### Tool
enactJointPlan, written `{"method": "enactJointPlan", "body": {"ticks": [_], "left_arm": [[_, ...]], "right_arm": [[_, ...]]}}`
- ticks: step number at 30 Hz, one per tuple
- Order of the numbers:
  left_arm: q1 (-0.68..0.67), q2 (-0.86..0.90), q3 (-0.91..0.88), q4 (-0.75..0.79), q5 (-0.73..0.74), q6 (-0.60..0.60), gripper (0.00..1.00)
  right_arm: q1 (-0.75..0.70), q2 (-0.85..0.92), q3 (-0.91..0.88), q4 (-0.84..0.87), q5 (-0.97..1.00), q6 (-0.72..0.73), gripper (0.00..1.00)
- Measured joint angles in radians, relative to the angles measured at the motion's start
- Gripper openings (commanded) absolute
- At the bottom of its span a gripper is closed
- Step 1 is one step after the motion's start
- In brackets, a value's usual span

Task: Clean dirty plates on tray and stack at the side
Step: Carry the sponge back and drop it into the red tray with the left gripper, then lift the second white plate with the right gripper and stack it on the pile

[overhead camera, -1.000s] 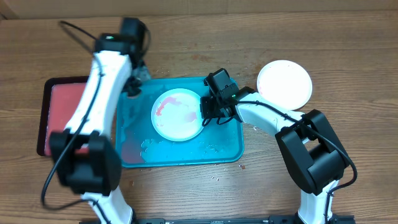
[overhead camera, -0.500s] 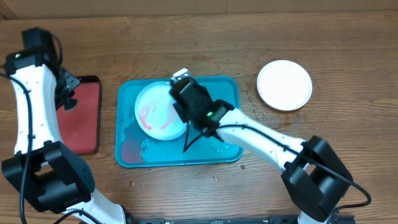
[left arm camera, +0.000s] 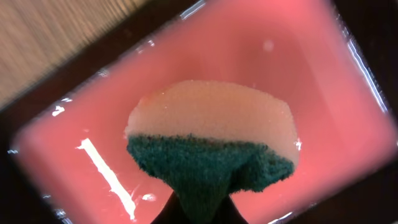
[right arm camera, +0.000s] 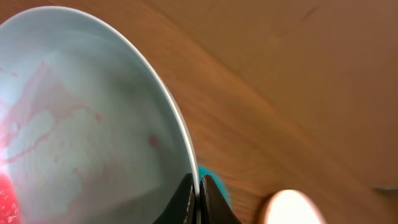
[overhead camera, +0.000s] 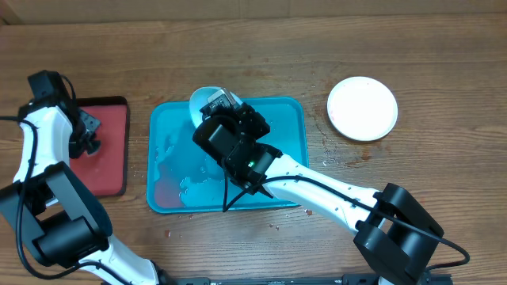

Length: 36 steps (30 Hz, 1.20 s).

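Observation:
My right gripper (right arm camera: 199, 190) is shut on the rim of a pale mint plate (right arm camera: 81, 118) with red smears. It holds the plate tilted on edge. In the overhead view the plate (overhead camera: 204, 98) shows above the back rim of the turquoise tray (overhead camera: 287, 134), mostly hidden under my right wrist (overhead camera: 230, 131). A white plate (overhead camera: 362, 108) lies on the table at the right and shows blurred in the right wrist view (right arm camera: 291, 208). My left gripper (left arm camera: 200, 210) is shut on a sponge (left arm camera: 211, 130) with a green scouring side, over the red tray (left arm camera: 267, 56). No yellow-green plate is in view.
The dark-rimmed red tray (overhead camera: 107, 154) lies left of the turquoise tray, with my left gripper (overhead camera: 85, 133) above it. The turquoise tray floor shows wet patches and a reddish smear at its front left. Crumbs lie on the wooden table near the tray's right side.
The right gripper lifted the smeared plate off the tray floor and tipped it up at the tray's back edge. The left arm swung from the turquoise tray to the red tray.

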Motion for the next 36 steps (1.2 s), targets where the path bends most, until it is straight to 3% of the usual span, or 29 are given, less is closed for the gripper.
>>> {"method": "enactJointPlan", "body": {"ticks": [2, 5, 13, 19, 20, 21, 22, 23, 24, 30, 36], "left_arm": [[0.0, 0.008, -0.011, 0.01, 0.027, 0.004, 0.08], [0.0, 0.009, -0.013, 0.014, 0.064, 0.023, 0.24], [0.0, 0.008, -0.003, -0.052, 0.102, 0.034, 0.25], [0.0, 0.001, 0.118, -0.174, 0.115, 0.034, 0.27], [0.0, -0.007, 0.14, -0.186, 0.12, 0.034, 0.31], [0.0, -0.017, 0.156, -0.193, 0.126, 0.034, 0.42], [0.0, -0.028, 0.169, -0.198, 0.134, 0.034, 0.57], [0.0, -0.042, 0.182, -0.2, 0.14, 0.034, 0.87], [0.0, -0.06, 0.194, -0.203, 0.146, 0.043, 1.0], [0.0, -0.079, 0.2, -0.226, 0.157, 0.045, 1.0], [0.0, -0.079, 0.2, -0.227, 0.161, 0.045, 1.0]], "right_arm": [[0.004, 0.0, 0.0, 0.01, 0.039, -0.06, 0.04], [0.016, 0.0, 0.0, 0.039, 0.075, -0.127, 0.04], [0.05, 0.0, 0.0, 0.074, 0.102, -0.198, 0.04], [0.05, 0.0, 0.0, 0.154, 0.106, -0.299, 0.04], [0.05, 0.0, 0.0, 0.184, 0.109, -0.336, 0.04], [0.05, 0.0, 0.0, 0.207, 0.111, -0.365, 0.04], [0.051, 0.0, 0.0, 0.245, 0.111, -0.409, 0.04], [0.052, 0.0, 0.0, 0.277, 0.114, -0.453, 0.04], [0.056, 0.0, 0.0, 0.328, 0.124, -0.528, 0.04], [0.083, 0.0, 0.001, 0.41, 0.172, -0.706, 0.04], [0.089, -0.001, 0.008, 0.105, 0.072, -0.609, 0.04]]}}
